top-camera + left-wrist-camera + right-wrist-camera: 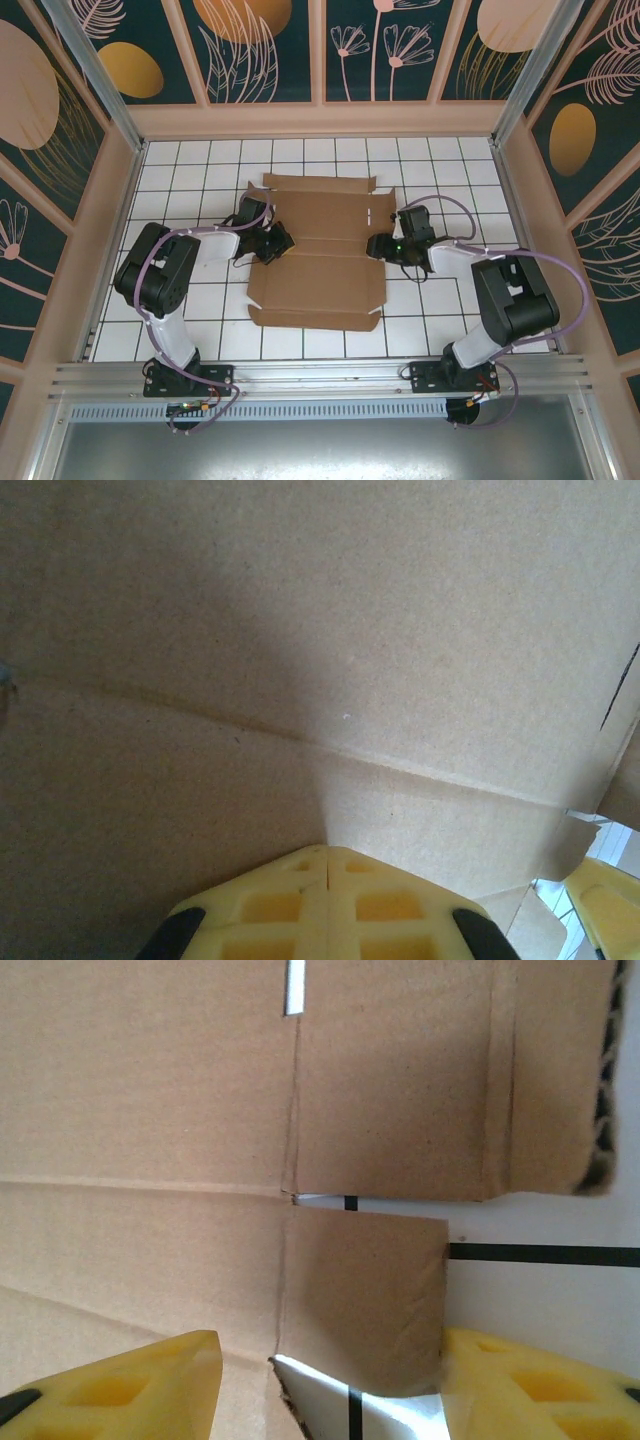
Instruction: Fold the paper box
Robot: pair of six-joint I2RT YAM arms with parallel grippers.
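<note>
Left gripper [328,870] yellow fingers together over brown corrugated cardboard box [300,630]; right gripper [332,1350] fingers apart astride side flap [365,1295]; likely light, stiff, grip flap edges

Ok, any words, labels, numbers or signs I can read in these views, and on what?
No text can be read anywhere.
paper box: plain brown cardboard, no print.
wall panels: flower and leaf patterns only, no lettering.
small wired board at the bottom of the top view: any marking is too small to read.
</note>
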